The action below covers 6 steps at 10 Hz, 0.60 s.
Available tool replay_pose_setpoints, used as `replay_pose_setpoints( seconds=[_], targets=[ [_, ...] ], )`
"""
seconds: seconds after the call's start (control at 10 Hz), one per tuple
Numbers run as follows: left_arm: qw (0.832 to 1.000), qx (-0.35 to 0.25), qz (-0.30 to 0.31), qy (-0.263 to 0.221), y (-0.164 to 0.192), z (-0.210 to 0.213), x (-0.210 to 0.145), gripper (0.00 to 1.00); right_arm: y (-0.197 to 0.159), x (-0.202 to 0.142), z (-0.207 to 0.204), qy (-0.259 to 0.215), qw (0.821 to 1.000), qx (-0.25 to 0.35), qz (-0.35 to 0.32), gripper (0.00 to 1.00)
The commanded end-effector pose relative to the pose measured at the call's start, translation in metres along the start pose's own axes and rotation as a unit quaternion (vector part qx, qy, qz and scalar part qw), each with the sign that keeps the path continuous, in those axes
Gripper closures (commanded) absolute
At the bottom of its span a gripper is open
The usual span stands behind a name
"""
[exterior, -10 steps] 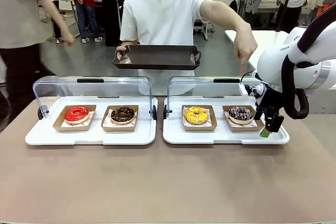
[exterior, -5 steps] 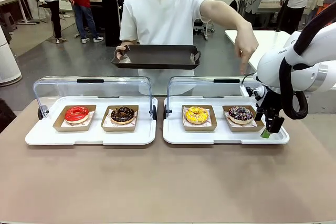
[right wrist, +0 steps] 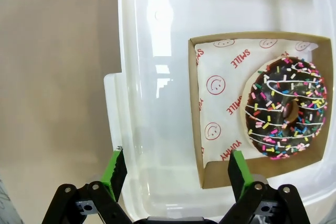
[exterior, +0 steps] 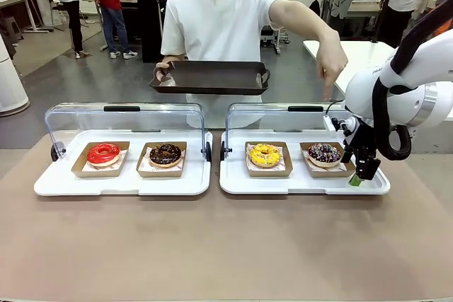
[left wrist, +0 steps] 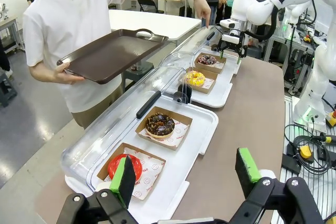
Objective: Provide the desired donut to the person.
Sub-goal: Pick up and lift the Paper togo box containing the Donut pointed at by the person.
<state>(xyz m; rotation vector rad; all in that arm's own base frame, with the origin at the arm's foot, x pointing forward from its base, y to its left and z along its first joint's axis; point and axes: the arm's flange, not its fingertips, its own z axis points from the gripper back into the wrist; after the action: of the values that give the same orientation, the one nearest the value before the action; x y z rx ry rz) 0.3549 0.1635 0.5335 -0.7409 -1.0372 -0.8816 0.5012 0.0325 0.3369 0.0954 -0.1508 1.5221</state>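
Right claw (exterior: 359, 177): wide open, nothing held, fingers down over near right corner of white tray (exterior: 297, 186). Sprinkle donut (exterior: 324, 152) just left of claw and slightly beyond it, in open box (exterior: 312, 168); not touched. Round, lying flat, hole straight up, equal every way.

Hand (exterior: 330, 67) of person (exterior: 219, 19) beyond and above claw, forefinger pointing straight down at that donut's end of tray. Dark tray (exterior: 210, 76) held level in other hand, farther to claw's left.

Right wrist view: one pad (right wrist: 115, 169) over tray rim beside bare table (right wrist: 52, 77), other pad at box's near corner. Donut ahead of and outside that second pad. Coloured sprinkles, white drizzle and smiley-print paper (right wrist: 220, 103) legible. Front view: pointing finger and raised clear lid (exterior: 279, 119) behind donut.

Left claw (left wrist: 186, 174): wide open, empty. Red donut (left wrist: 138, 164) partly behind one pad. Ahead in a receding row: chocolate donut (left wrist: 160, 124), yellow donut (left wrist: 195, 78), then sprinkle donut with right arm beside it.
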Motion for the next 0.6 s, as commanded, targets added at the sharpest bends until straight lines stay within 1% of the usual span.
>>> replay_pose_setpoints(
  seconds=[0.0,0.3,0.4,0.5],
  targets=[
    [1.0,-0.001,-0.003,-0.008,0.0002,0.0011,0.0009,0.0,-0.0084,-0.0032,-0.0045,-0.018,1.0,-0.012,0.012,0.0],
    [1.0,-0.001,-0.003,-0.008,0.0002,0.0011,0.0009,0.0,-0.0095,-0.0019,-0.0087,-0.017,1.0,-0.006,0.013,0.0],
    [1.0,-0.001,-0.003,-0.008,0.0002,0.0011,0.0009,0.0,-0.0091,-0.0018,-0.0088,-0.017,1.0,-0.005,0.014,0.1],
    [1.0,-0.001,-0.003,-0.008,0.0002,0.0011,0.0009,0.0,-0.009,-0.0017,-0.0089,-0.016,1.0,-0.004,0.015,0.58]
  ],
)
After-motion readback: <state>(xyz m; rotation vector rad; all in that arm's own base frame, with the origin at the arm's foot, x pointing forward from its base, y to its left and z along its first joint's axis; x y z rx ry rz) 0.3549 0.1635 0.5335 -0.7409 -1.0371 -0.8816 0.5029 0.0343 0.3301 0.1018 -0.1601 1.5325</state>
